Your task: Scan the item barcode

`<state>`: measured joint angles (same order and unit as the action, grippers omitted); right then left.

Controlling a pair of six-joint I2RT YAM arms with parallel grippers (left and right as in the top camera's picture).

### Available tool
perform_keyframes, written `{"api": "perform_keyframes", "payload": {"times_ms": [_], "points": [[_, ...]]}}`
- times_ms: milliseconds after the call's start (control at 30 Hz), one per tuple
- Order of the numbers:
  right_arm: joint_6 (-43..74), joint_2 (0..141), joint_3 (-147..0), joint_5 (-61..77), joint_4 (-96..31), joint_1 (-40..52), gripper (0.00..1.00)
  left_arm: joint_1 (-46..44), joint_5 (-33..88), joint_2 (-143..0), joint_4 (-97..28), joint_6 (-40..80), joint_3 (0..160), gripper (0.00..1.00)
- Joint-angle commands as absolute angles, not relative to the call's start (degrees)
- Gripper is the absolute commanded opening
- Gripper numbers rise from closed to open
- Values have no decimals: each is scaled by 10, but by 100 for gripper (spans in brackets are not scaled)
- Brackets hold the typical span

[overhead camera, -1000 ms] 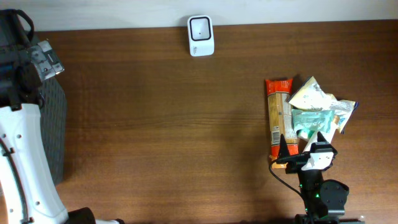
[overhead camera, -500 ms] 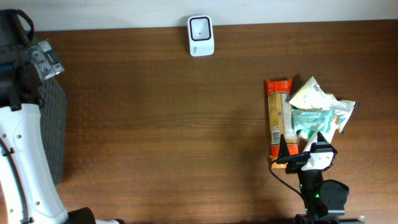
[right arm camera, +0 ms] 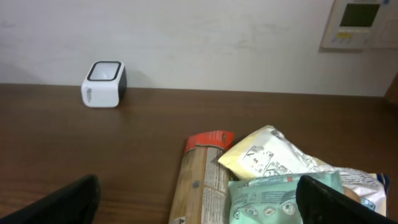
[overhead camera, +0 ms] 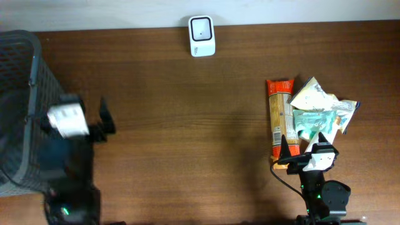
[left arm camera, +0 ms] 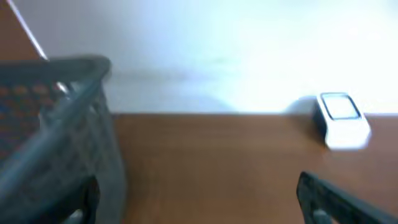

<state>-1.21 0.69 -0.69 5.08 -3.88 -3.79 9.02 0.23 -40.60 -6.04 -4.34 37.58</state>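
Gaping empty, the left tool [left arm camera: 199, 206] hung beside the mesh basket [overhead camera: 17, 57]; the right tool [overhead camera: 304, 146], likewise open and empty, sat near the packets [overhead camera: 314, 110] on the desk [overhead camera: 187, 137].

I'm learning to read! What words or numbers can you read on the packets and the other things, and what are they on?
Nothing here can be read as words or numbers.
long orange-topped packet: print too small to read.
cream pouch: dark printing, blurred.
green packet: round marks, no readable words.
white scanner: small dark writing, too small to read.
wall panel: too small to read.
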Motion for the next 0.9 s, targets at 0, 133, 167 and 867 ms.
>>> {"api": "perform_keyframes", "payload": {"times_ms": [0,133,167,867], "points": [[-6,4,-3,56,-41,-42,99,71,18,-269,-30,-90,232,99],[-6,4,-3,56,-41,-42,99,67,18,-151,0,-109,106,99],[-6,4,-3,56,-41,-42,99,67,18,-111,4,-109,74,99],[-6,4,-3,56,-41,-42,99,56,17,-3,-46,-132,5,99]]}}
